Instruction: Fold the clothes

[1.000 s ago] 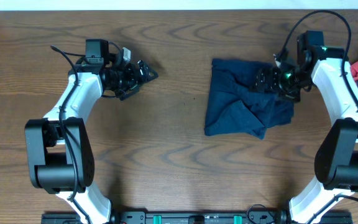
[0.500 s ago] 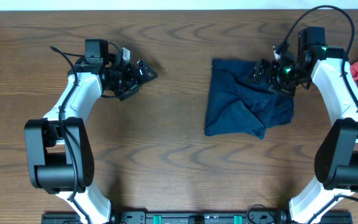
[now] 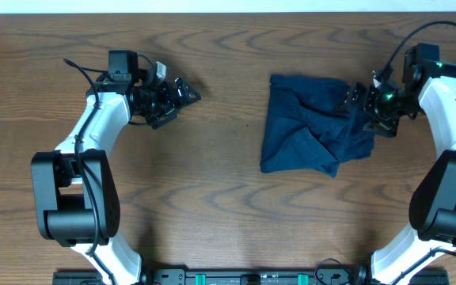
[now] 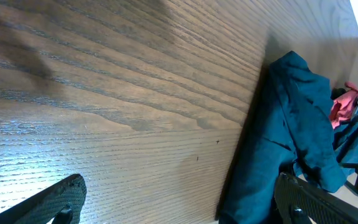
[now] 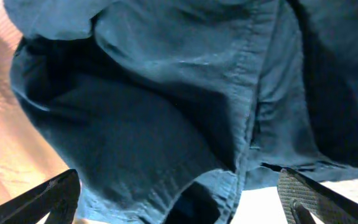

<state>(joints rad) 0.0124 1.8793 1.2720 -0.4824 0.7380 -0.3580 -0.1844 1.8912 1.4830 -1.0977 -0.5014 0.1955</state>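
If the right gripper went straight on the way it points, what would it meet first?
The clothes: the right gripper, jaws open, points into the dark blue fabric that fills its wrist view. The gap left is hard to judge.

clothes cropped, pink item half hidden

Robotics lab: wood-grain table, white arm mounted each side.

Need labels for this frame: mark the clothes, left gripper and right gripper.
clothes (image 3: 303, 134), overhead view, middle of the navy fabric.
left gripper (image 3: 189, 89), overhead view, between its open fingertips.
right gripper (image 3: 355, 99), overhead view, between its open fingertips.
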